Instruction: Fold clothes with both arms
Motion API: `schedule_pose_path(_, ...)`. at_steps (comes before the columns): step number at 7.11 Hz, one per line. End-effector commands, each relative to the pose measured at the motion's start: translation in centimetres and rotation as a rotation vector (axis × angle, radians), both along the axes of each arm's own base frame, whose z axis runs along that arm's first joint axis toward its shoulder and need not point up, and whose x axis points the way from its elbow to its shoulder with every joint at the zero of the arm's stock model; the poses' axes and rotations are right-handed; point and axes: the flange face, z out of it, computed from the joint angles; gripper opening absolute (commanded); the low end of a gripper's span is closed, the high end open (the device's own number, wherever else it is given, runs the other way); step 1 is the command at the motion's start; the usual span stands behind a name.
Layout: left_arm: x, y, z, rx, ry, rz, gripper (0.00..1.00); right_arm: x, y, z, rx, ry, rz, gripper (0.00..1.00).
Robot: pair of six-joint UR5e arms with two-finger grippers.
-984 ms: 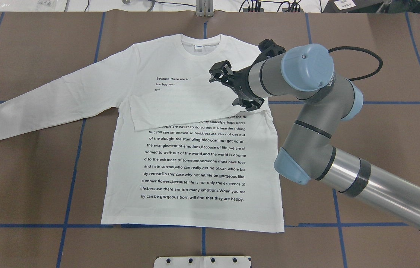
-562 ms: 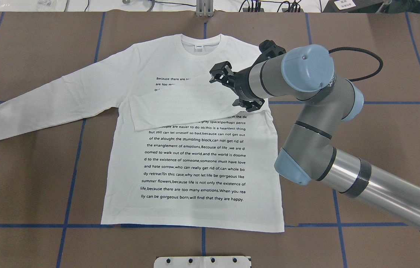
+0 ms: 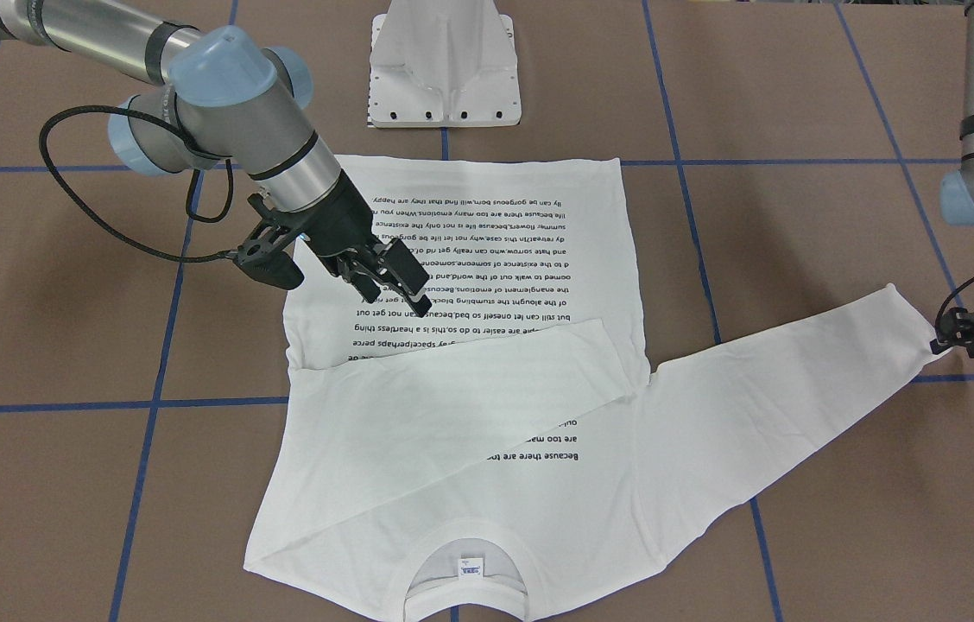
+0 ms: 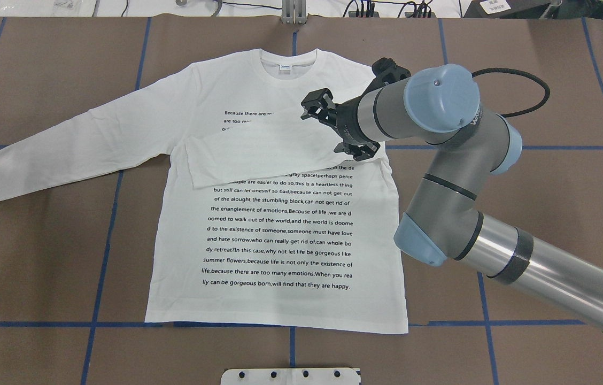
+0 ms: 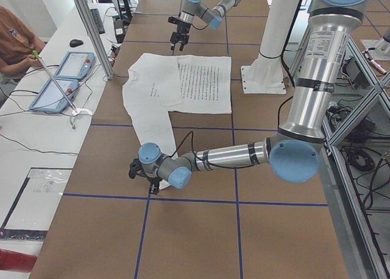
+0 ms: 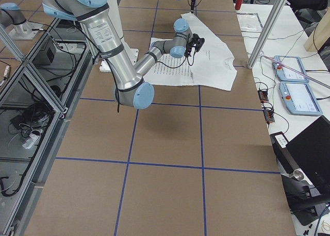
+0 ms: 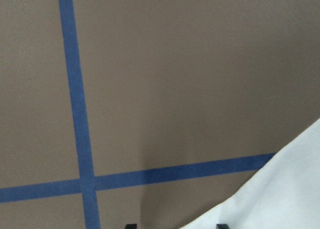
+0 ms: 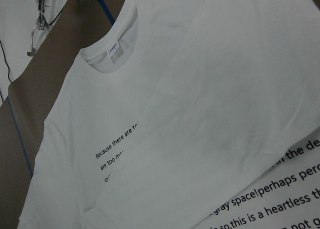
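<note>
The white long-sleeved T-shirt (image 4: 275,235) lies flat on the brown table, text side up, collar (image 4: 288,67) at the far edge. One sleeve (image 4: 259,155) lies folded across the chest. The other sleeve (image 4: 66,149) stretches out to the left. My right gripper (image 4: 315,107) hovers well above the folded sleeve near the shoulder, open and holding nothing; the front-facing view shows it (image 3: 405,289) over the text lines. My left gripper (image 3: 945,337) sits at the outstretched cuff. In the left wrist view its fingertips (image 7: 131,226) stand apart, with the cuff corner (image 7: 270,199) at the bottom edge.
The white metal pedestal (image 3: 444,69) stands at the robot's side of the shirt hem. Blue tape lines (image 4: 103,240) grid the table. A black cable (image 3: 81,207) loops from the right wrist. A person (image 5: 15,38) and control tablets (image 5: 61,78) are beyond the far edge.
The left gripper has slid a little to the left and down along the view's edge, beside the cuff. The right arm and the shirt have barely moved.
</note>
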Motion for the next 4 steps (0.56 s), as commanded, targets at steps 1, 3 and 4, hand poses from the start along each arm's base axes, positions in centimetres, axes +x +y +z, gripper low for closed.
schedule_pose_path(1,0.00,-0.01,-0.04,0.001,0.000,0.000,0.61,0.00,0.00,-0.07,0.001,-0.001,0.000,1.00)
schedule_pose_path(3,0.49,0.34,-0.53,-0.019,0.058,0.029,0.61,-0.07,0.07,-0.07,0.001,-0.001,-0.002,1.00)
schedule_pose_path(4,0.50,0.49,-0.35,-0.024,0.063,0.034,0.61,-0.11,0.05,0.00,0.000,0.000,-0.002,1.00)
